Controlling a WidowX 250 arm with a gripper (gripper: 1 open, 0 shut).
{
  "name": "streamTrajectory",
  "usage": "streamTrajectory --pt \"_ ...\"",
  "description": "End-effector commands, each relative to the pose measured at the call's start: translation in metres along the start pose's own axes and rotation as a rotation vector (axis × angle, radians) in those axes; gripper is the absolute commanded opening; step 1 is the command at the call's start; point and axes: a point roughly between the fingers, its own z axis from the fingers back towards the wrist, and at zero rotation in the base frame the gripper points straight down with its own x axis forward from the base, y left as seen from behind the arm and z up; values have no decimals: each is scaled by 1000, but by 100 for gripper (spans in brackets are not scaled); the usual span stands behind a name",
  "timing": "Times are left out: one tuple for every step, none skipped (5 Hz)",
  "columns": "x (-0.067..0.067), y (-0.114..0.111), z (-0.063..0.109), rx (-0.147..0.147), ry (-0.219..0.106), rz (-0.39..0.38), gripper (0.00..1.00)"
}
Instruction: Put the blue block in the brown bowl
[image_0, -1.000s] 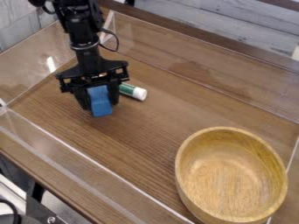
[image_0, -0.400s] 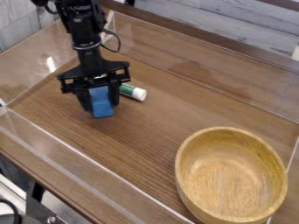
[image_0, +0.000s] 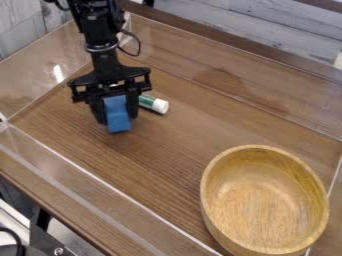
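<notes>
The blue block (image_0: 118, 117) stands on end at the left of the wooden table, and my gripper (image_0: 115, 104) points straight down over it, shut on the block's upper part with a black finger on each side. Its lower end is at or just above the table top; I cannot tell which. The brown bowl (image_0: 263, 199) sits at the lower right, wide, shallow and empty, well away from the gripper.
A green-and-white marker tube (image_0: 152, 103) lies just right of the gripper, with the right finger between it and the block. Clear plastic walls (image_0: 40, 150) fence the table on the left, front and back. A cable (image_0: 130, 42) hangs beside the arm.
</notes>
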Motion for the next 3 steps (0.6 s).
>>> streamTrajectory --pt "11 -10 24 -29 -75 -17 0" --pt "11 -12 26 -35 -75 -16 0" --pt "11 -14 28 -37 -78 -19 0"
